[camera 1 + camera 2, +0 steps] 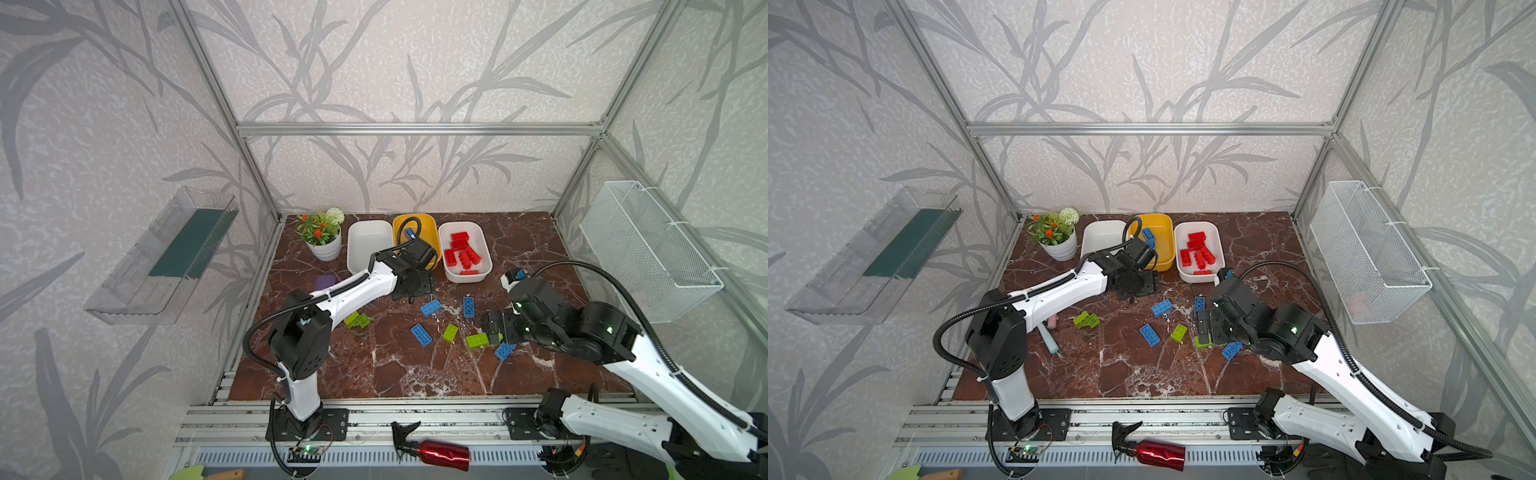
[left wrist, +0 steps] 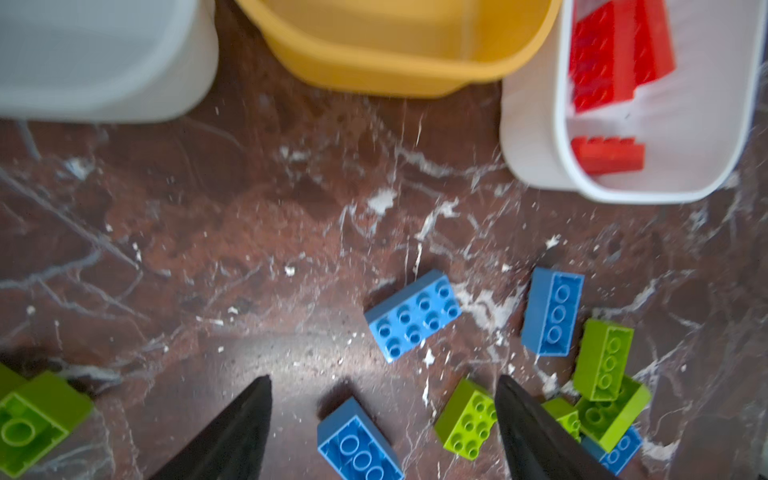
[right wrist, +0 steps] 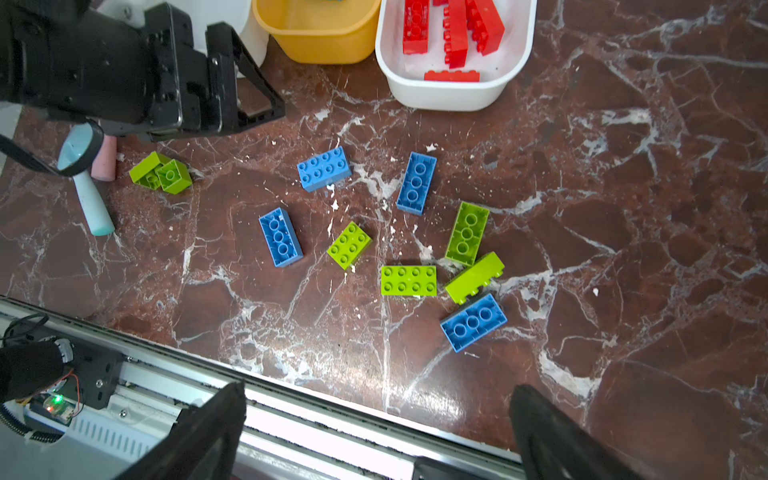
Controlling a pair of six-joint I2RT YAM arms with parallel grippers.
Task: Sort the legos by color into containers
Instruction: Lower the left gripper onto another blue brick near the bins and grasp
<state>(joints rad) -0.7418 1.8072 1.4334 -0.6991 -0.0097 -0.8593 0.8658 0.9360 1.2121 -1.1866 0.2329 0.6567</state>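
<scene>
robot lab cell with aluminium frame [image 1: 415, 129]

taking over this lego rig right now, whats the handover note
Left hand: open, empty, above the table in front of the yellow tub.
Right hand: open, empty, near the loose bricks on the right.
Done: red legos in the right white tub; some blue legos in the yellow tub.
Left: four loose blue legos and about six loose green legos on the table. The left white tub shows no bricks, so green likely goes there.
</scene>
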